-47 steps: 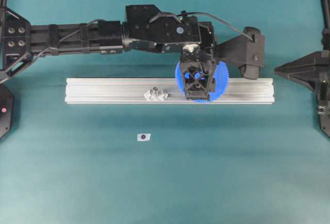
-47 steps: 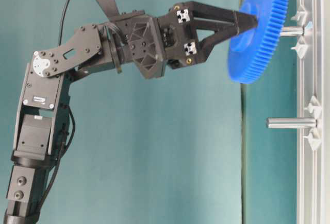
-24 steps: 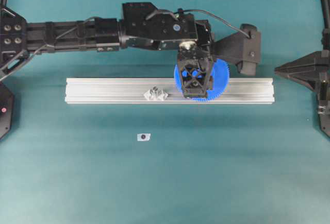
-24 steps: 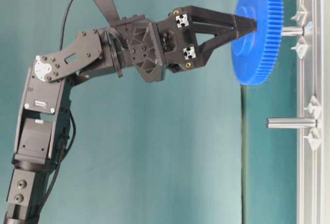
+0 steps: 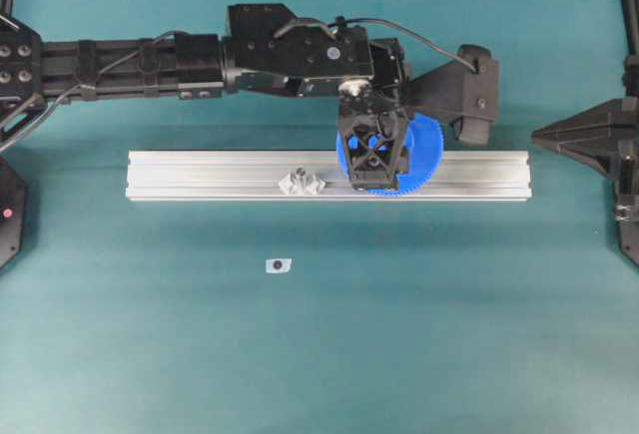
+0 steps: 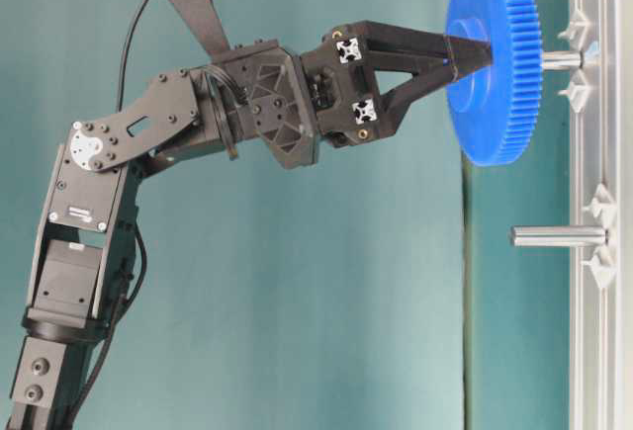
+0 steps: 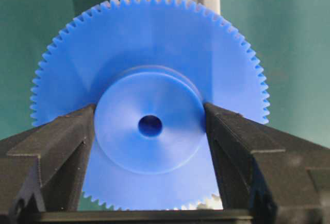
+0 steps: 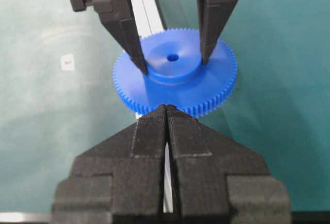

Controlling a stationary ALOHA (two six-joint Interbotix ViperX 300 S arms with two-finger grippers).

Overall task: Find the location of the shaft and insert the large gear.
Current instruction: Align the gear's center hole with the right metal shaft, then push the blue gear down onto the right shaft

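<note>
Currently our left gripper (image 7: pixel 150 126) clamps the large gear (image 7: pixel 149 80) by its raised hub, upper right in the table-level view, over the shaft (image 6: pixel 560 58). Rigid, light plastic; hub grip suits it. Right gripper (image 8: pixel 167 112) sits closed, empty.

large gear (image 6: pixel 492 59) — bright blue toothed disc, raised hub, centre hole, level over the rail | shaft (image 6: pixel 560 59) — thin silvery pin, upright beneath gear's centre, tip hidden

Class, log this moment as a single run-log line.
left gripper: shut on large gear hub | gear: over pin, not seated | right gripper: shut, empty | second pin: bare
</note>
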